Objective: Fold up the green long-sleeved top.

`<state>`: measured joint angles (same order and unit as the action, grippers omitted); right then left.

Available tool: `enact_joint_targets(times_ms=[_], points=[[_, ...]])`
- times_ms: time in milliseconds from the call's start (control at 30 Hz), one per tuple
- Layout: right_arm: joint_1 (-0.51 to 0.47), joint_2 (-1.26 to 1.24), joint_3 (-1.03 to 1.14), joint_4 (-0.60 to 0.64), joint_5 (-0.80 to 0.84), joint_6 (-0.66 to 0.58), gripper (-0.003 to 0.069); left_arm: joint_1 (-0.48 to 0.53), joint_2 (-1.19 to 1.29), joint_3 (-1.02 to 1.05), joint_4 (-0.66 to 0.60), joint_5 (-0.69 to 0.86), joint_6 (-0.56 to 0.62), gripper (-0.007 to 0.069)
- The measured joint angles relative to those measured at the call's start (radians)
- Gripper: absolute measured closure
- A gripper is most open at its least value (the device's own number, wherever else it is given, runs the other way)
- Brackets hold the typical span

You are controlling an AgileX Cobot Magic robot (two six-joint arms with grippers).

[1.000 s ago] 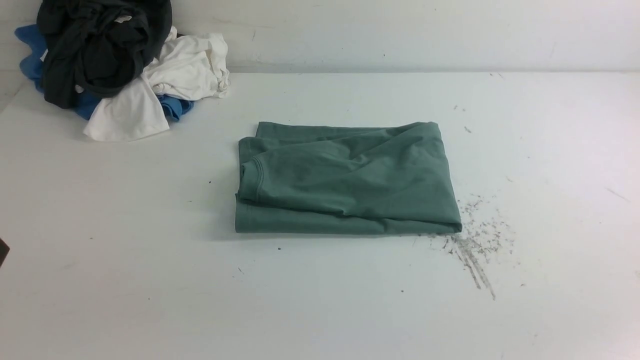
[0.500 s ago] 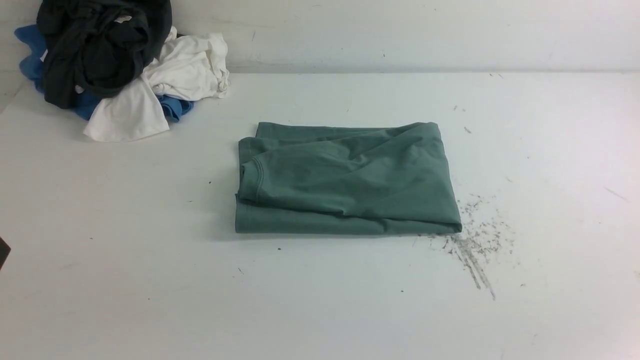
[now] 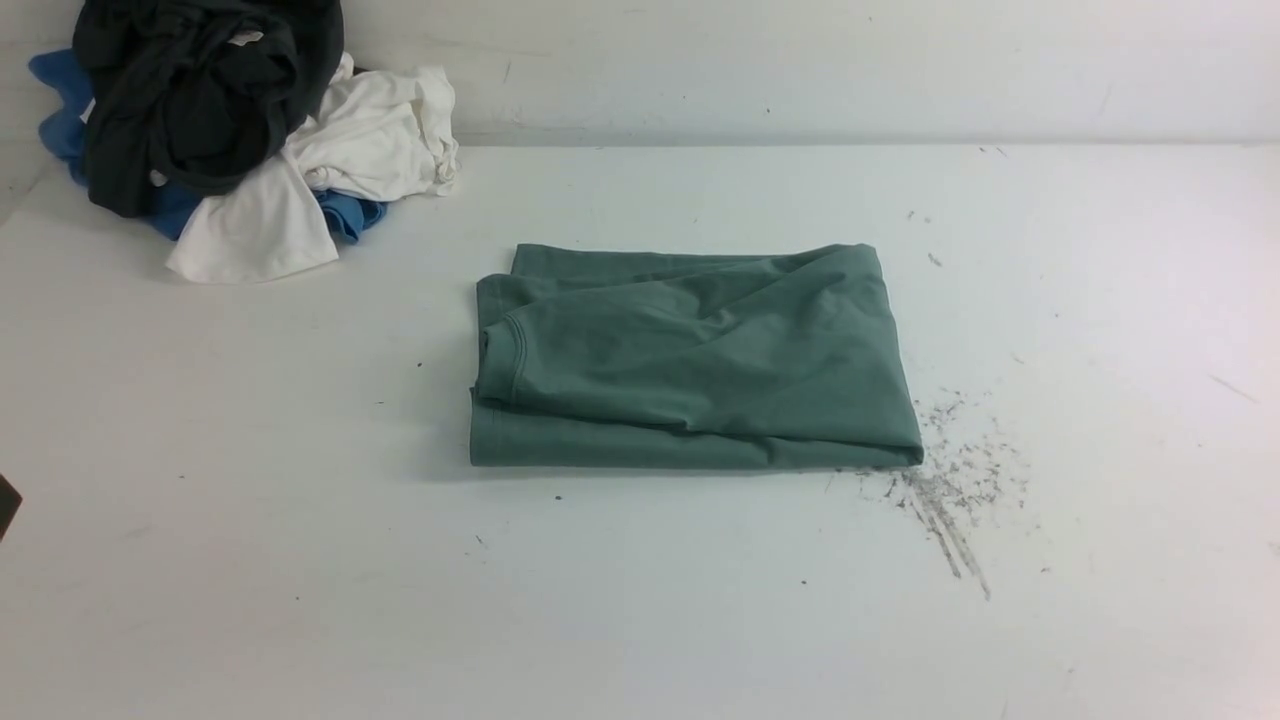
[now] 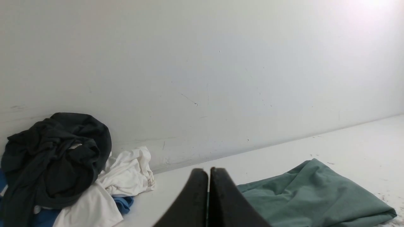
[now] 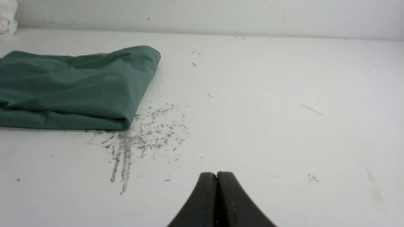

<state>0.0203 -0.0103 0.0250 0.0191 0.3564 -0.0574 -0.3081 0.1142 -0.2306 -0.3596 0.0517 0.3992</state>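
Front view: the green long-sleeved top point(image 3: 690, 360) lies as a compact folded rectangle in the middle of the white table point(image 3: 250, 560), its ribbed neck edge at the robot's left end. No gripper or arm is over it. A pile of black garment point(image 3: 200, 90), white garment point(image 3: 330, 160) and blue garment point(image 3: 55, 110) sits at the far left corner, well apart from the top. Grey scuff marks point(image 3: 950, 500) streak the table just beside the top's near right corner.

Left wrist view: the left gripper point(image 4: 208, 171) has its fingers pressed together, grasping nothing. The folded top point(image 4: 303, 195) lies beyond and to the side of the fingertips, apart from them.

Right wrist view: the right gripper point(image 5: 217, 175) is likewise clenched and empty, above bare table. The top point(image 5: 72, 88) lies ahead of the fingertips and off to one side, the scuff marks between.

Judging from this, folding looks finished and both arms are clear; the next move probably calls only for parking, or at most smoothing the rumpled upper layer.
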Motion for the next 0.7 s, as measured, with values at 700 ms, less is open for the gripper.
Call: enact_joint_targets(times_ms=[700], points=[[0.000,0.000,0.000,0.003,0.002,-0.021,0.0669,0.000,-0.016,0.036,0.009,-0.005,0.000,0.0631]])
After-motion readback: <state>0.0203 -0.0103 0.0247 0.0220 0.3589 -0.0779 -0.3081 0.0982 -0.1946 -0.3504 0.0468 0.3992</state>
